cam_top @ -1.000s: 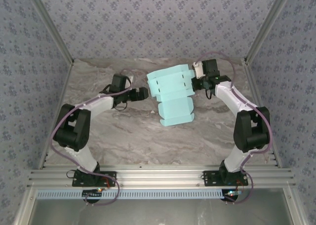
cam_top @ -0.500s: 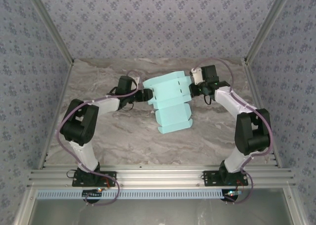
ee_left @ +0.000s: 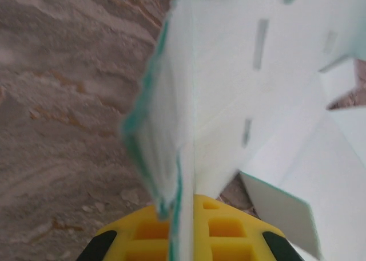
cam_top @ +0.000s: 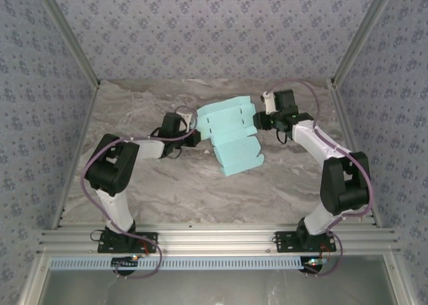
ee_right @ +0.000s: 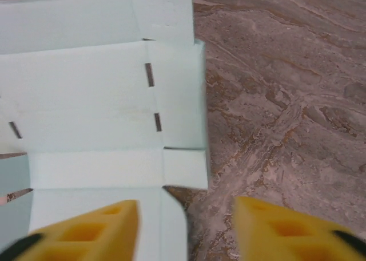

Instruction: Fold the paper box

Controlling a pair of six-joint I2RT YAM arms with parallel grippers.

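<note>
The left arm (cam_top: pixel 110 174) and right arm (cam_top: pixel 341 178) match — black joint housings, white link shells, purple cables (cam_top: pixel 83 176) looping alongside, black base plates (cam_top: pixel 126 241). The left end effector (ee_left: pixel 180 209) and right end effector (ee_right: pixel 187 206) have yellow fingers (ee_right: pixel 86 226) — square pockets moulded in.

The top camera looks down from afar; both wrist cameras closely share the paper box (cam_top: pixel 227 121).

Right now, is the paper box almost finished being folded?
Not yet, it has only been started. Done: the paper box is bent along a few creases, so it isn't flat. In hand: the left fingers are shut on one edge, while the right fingers stand open at the opposite edge, gripping nothing. Left: its slots are empty and the card is spread open, so most of the folding and tucking probably remains.
</note>
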